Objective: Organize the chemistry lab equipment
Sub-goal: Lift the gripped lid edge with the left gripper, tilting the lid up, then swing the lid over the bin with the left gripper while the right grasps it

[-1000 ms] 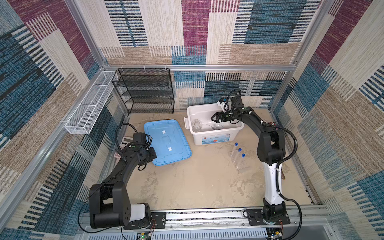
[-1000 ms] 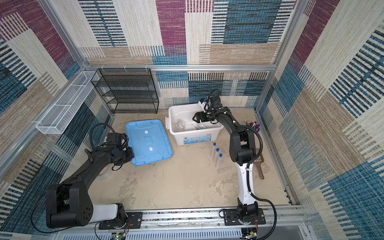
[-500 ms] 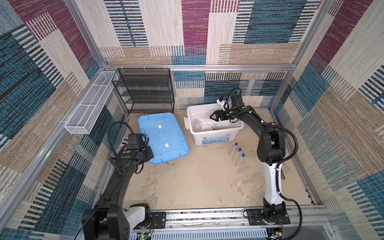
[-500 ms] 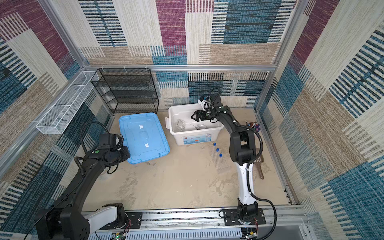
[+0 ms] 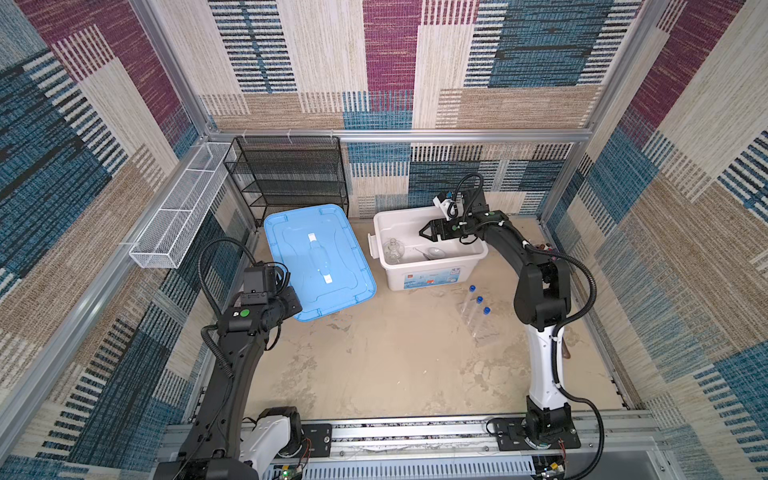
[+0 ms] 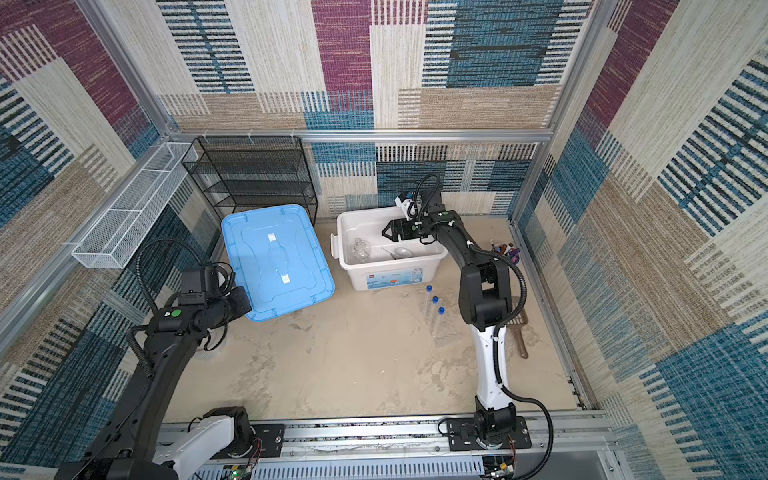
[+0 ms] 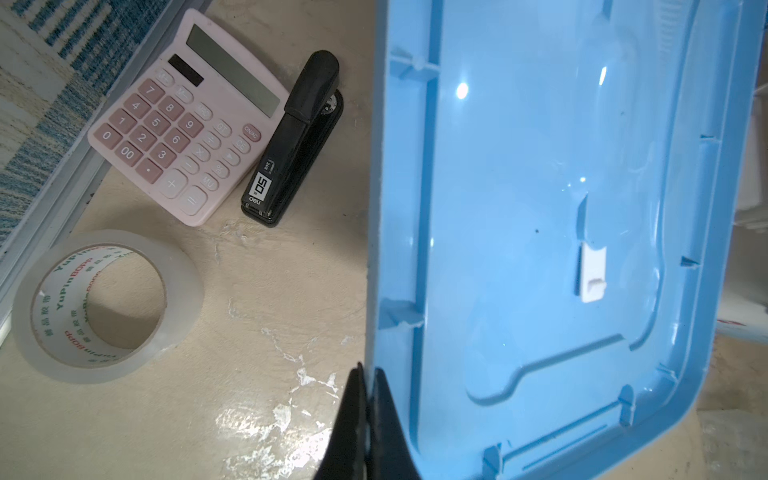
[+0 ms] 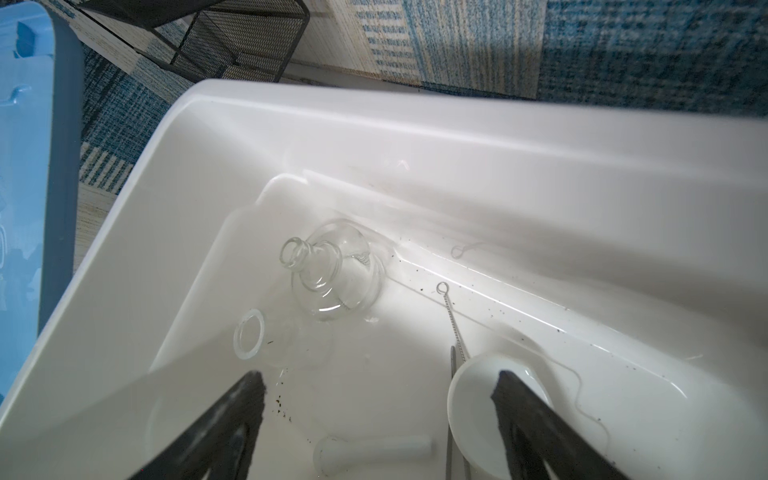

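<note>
Right claw [image 8: 378,386] spread wide above the white bin [image 5: 432,274]; left claw [image 7: 368,415] pinched on the blue lid [image 7: 540,208] rim.
Inside the bin: flask [image 8: 332,270], beaker [image 8: 266,345], wire brush [image 8: 451,316], white dish [image 8: 473,407]. Three test tubes [image 5: 479,299] lie outside on the table [image 5: 374,365], near the bin. Only the beaker's rim reads clearly; a finger covers part of the dish.

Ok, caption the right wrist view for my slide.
Open right gripper poised over the white bin holding a glass flask, wire brush and ceramic dish.

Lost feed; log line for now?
left gripper shut on blue lid | right gripper open over white bin | test tubes on table
</note>
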Robot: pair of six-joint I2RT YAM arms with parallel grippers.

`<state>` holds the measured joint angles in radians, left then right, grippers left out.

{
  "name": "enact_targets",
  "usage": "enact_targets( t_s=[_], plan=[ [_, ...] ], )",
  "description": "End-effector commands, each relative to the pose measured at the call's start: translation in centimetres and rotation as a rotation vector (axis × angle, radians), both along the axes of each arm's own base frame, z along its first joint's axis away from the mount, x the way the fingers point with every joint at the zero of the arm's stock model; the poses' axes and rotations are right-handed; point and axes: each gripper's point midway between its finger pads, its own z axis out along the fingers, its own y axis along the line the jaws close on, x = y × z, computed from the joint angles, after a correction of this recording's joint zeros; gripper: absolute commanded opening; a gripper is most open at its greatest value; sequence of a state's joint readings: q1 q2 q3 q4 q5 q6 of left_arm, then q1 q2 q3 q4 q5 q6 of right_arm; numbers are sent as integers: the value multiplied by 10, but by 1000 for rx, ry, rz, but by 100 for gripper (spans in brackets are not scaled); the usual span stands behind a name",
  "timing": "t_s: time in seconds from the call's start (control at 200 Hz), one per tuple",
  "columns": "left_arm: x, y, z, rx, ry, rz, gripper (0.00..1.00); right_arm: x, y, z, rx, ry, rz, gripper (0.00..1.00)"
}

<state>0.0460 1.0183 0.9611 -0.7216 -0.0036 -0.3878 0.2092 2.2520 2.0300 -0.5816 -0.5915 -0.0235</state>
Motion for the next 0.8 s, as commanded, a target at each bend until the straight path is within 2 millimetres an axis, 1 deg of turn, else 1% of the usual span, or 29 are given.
enact_targets(
  t_s=[0.0,0.29,0.411,0.606,0.791],
  plan=[
    [5,1,16,7,-50,0,0,1,3,20,31,-37,7,89],
    [8,-6,44,-14,-119,-22,0,-3,11,40,87,-76,48,89],
    [14,-14,56,-31,-139,-48,0,-8,15,54,133,-94,79,89],
    [34,-35,68,-38,-160,-110,0,-18,13,84,224,-132,127,89],
    [57,-60,81,-30,-194,-171,0,-29,8,105,272,-156,164,88]
  ],
)
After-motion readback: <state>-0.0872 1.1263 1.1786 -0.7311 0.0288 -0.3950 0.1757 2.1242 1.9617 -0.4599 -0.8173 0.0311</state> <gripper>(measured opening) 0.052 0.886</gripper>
